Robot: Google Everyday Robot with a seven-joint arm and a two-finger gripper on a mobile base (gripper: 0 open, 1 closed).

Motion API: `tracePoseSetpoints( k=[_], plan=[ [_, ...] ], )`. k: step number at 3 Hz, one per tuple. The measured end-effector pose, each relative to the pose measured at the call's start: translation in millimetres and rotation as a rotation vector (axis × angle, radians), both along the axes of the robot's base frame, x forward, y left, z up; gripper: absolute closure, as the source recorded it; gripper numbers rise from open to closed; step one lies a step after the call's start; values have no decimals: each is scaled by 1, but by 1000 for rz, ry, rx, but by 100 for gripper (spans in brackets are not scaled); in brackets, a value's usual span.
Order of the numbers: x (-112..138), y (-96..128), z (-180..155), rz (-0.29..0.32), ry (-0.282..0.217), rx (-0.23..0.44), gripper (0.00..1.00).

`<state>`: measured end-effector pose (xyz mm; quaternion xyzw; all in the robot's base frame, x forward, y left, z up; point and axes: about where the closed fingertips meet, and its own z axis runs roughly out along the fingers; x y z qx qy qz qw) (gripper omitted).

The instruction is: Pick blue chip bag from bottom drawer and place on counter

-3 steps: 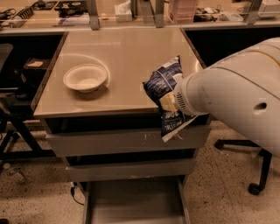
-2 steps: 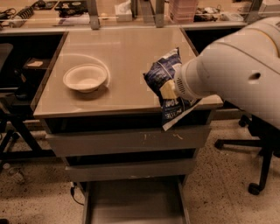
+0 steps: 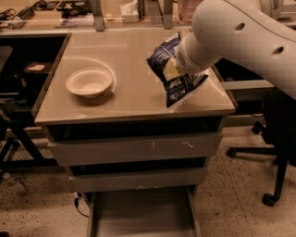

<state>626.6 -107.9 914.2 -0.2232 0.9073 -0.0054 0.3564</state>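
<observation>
Camera view, and we are looking first at the gripper (image 3: 172, 70). It is reaching in from the upper right on its thick white arm (image 3: 240, 32) and is clamping the blue chip bag (image 3: 184, 87) about its middle, with one pale finger (image 3: 170, 69) pressing against the crinkled foil. The bag is hanging tilted over the right part of the counter (image 3: 134, 95), its upper end pointing up and back and its lower corner coming down close to the glossy top. Whether that corner is touching the surface we cannot tell.

To the left, well apart from the bag, we are seeing a white bowl (image 3: 89, 82) sitting upright on the counter. Below the top, two grey flat-fronted drawers are standing shut: the upper drawer (image 3: 134, 148), which is showing scratches, and the lower drawer (image 3: 136, 179). Under them the bottom drawer (image 3: 143, 216) is standing pulled out, showing its flat floor. At the far right an office chair (image 3: 273, 152) is standing on the speckled floor, and behind the counter a cluttered bench (image 3: 69, 11) is running across the top.
</observation>
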Motion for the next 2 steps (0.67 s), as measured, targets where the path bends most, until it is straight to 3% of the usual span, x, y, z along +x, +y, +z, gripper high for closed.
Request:
tracePoseSetpoints(
  k=[2],
  plan=[
    [38, 26, -30, 87, 83, -72, 100]
  ],
)
